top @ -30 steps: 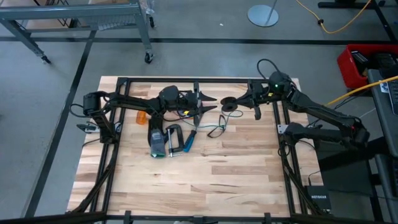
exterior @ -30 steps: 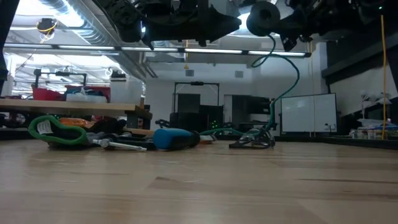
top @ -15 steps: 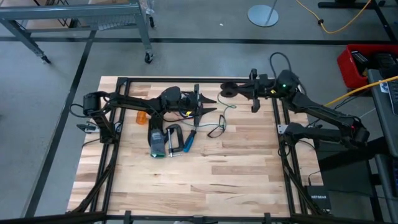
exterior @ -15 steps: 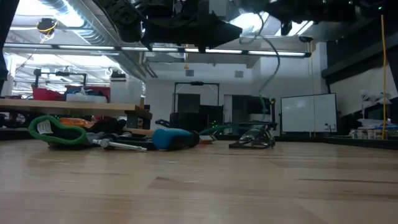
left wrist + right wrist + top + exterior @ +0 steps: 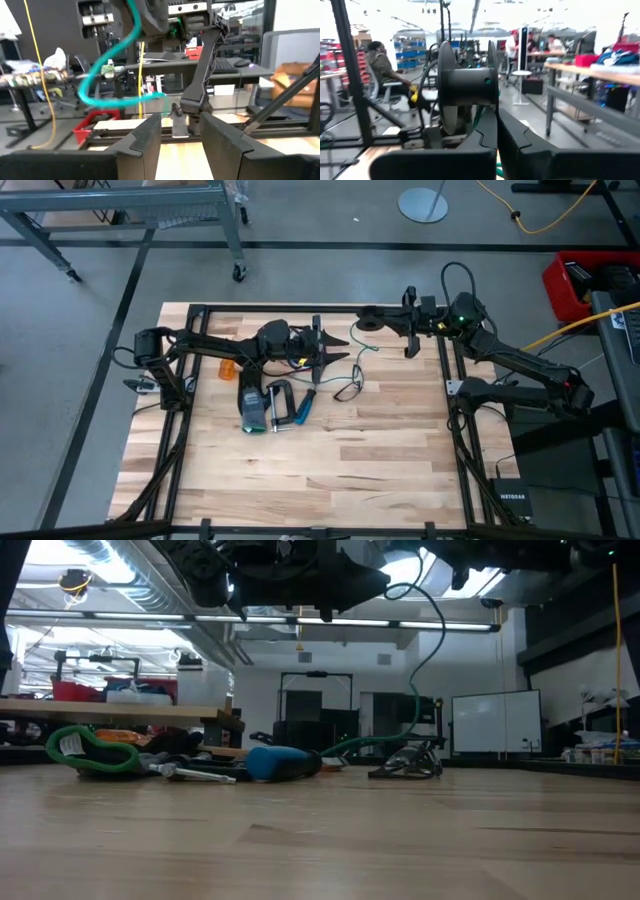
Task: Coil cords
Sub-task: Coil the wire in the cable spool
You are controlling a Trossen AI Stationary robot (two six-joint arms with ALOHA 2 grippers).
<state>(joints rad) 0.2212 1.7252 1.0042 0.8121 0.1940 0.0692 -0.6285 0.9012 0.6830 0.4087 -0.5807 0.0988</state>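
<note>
I've swung my right gripper, clamped on a black spool, to the table's far edge. The teal cord trails toward my open left gripper, which is nearer.

Teal-green cord, black spool

Only one piece of writing can be read: the word "NETGEAR" in small white letters on a dark box lying on the surface's corner, well away from the right arm's jaws. Other labels are too small to make out.
</note>
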